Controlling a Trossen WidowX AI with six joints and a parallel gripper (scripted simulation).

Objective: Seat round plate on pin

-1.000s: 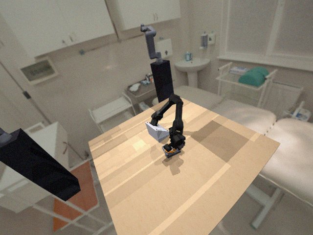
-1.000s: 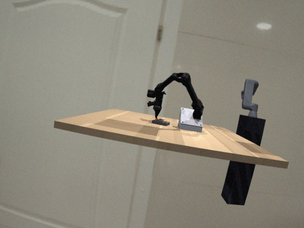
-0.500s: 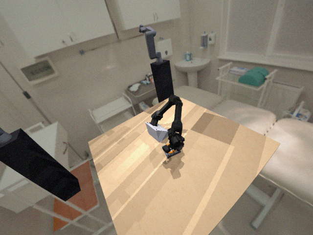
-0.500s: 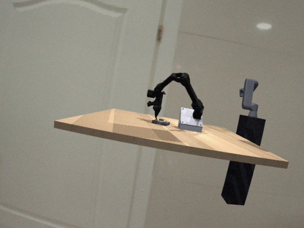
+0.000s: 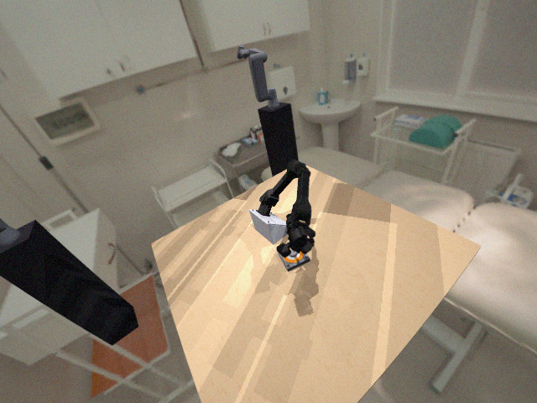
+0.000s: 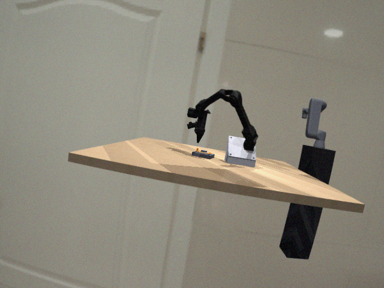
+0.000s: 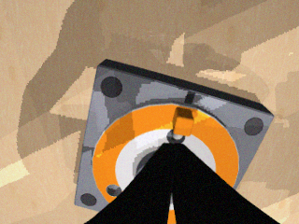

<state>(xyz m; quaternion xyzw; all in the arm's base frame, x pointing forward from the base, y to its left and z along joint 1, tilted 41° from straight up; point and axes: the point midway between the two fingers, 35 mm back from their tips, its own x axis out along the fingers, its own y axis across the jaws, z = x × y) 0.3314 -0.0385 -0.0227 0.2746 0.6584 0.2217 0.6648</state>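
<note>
Orange round plate (image 7: 164, 163) lies on its grey square base (image 7: 119, 106) mid-bench, toward the back edge. Black gripper (image 6: 198, 140) hangs above it, fingers pressed together on nothing, so touching neither.

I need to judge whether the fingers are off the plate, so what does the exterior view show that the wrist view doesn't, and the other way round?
Only the exterior view shows height: the shut gripper hangs above the plate, with a visible gap of air between them, and the whole arm arching from its grey mount.

Only the wrist view shows detail from above: the orange tab, the plate's white centre, and the base's corner holes.

Both show the closed fingers pointing down at the orange plate, with nothing held.
</note>
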